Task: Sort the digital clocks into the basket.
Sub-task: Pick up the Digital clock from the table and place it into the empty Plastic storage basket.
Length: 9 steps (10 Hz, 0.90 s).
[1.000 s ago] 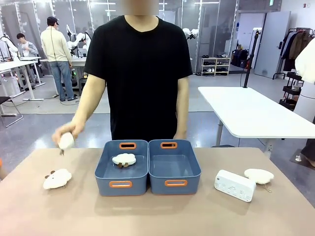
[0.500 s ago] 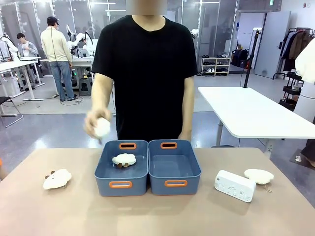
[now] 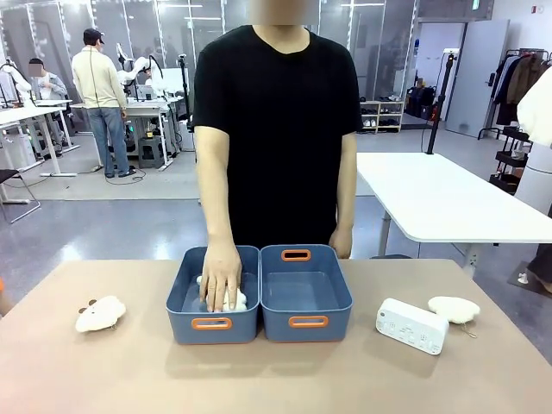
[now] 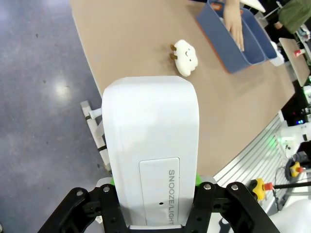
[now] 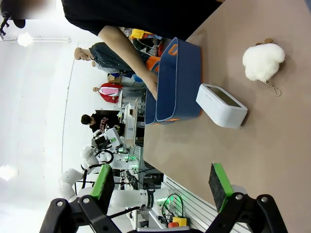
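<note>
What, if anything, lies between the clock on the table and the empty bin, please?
Nothing visible: bare table separates the clock from the empty bin. The plush lies on its other side, and the person's hand is in the other bin.

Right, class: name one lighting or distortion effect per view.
Front view: sharp, soft shadow before the blue rectangular plastic bins. Left wrist view: wide-angle bends the brown table's edge; glare spot on the grey floor. Right wrist view: background washed out white.

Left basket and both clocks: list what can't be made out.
- Front view: the person's hand covers what lies in the left basket; only white bits show.
- Left wrist view: gripped clock, screen faces away.
- Right wrist view: table clock, screen too small to read.
</note>
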Available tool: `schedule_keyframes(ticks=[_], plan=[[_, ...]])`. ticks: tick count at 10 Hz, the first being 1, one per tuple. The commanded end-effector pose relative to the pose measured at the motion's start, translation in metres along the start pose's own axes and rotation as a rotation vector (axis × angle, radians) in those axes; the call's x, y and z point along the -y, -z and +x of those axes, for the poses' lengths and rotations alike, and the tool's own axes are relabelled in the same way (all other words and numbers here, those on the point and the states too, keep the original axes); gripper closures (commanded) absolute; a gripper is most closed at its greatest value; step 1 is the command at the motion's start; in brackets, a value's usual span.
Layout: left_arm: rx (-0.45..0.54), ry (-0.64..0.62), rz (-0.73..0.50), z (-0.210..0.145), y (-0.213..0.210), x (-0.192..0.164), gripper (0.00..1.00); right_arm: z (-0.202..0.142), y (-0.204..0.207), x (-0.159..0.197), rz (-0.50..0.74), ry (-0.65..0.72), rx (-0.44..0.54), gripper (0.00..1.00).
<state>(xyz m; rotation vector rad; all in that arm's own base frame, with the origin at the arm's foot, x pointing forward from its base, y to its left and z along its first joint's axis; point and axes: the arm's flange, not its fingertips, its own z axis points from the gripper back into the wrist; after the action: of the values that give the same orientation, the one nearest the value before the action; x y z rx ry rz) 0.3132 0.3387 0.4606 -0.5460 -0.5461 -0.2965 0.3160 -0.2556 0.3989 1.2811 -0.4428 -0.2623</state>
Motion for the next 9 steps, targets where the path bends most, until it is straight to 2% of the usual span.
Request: schedule_keyframes(ticks=[1, 4, 5, 7, 9], plan=[[0.012, 0.031, -0.014, 0.005, -0.004, 0.003, 0.51, -0.001, -0.001, -0.001, 0.010, -0.005, -0.003, 0.00], [0.010, 0.011, -0.039, 0.015, 0.005, 0.006, 0.51, -0.001, -0.001, -0.001, 0.010, -0.005, -0.003, 0.00], [-0.047, -0.017, -0.028, 0.042, 0.030, 0.013, 0.51, -0.001, -0.001, -0.001, 0.010, -0.005, -0.003, 0.00], [-0.112, 0.160, -0.038, 0.102, 0.061, 0.095, 0.51, -0.001, -0.001, -0.001, 0.010, -0.005, -0.003, 0.00], [-0.232, 0.329, -0.019, 0.157, 0.114, 0.204, 0.51, -0.001, -0.001, -0.001, 0.010, -0.005, -0.003, 0.00]])
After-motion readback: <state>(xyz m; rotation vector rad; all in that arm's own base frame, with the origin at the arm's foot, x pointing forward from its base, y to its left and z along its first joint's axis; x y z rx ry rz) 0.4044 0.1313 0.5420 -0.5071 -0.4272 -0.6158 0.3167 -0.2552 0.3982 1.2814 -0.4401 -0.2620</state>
